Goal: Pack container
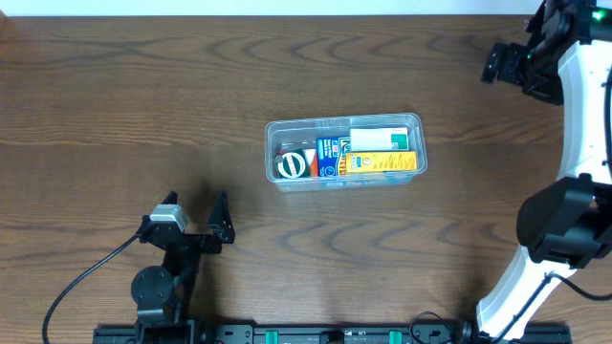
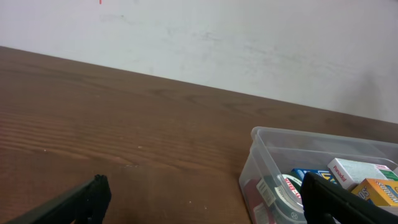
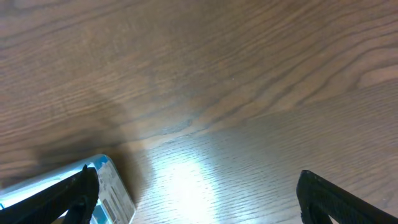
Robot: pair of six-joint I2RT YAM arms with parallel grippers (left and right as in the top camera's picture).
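The clear plastic container [image 1: 413, 122] stands mid-table and holds a round roll [image 1: 291, 166], a blue box [image 1: 331, 158], a yellow box [image 1: 382, 163] and a white box [image 1: 378, 139]. It also shows in the left wrist view [image 2: 264, 155], at the right. My left gripper [image 1: 197, 203] is open and empty near the front left, short of the container; its jaws [image 2: 204, 186] are wide apart. My right gripper [image 1: 512, 65] is open at the far right back. In the right wrist view its jaws [image 3: 196, 186] span bare table, and a corner of the clear plastic container shows by the left finger.
The wooden table [image 1: 115, 105] stretches out to the left and behind the container. A white wall [image 2: 217, 43] rises past the table's far edge. The right arm's white body [image 1: 583, 115] stands along the right side.
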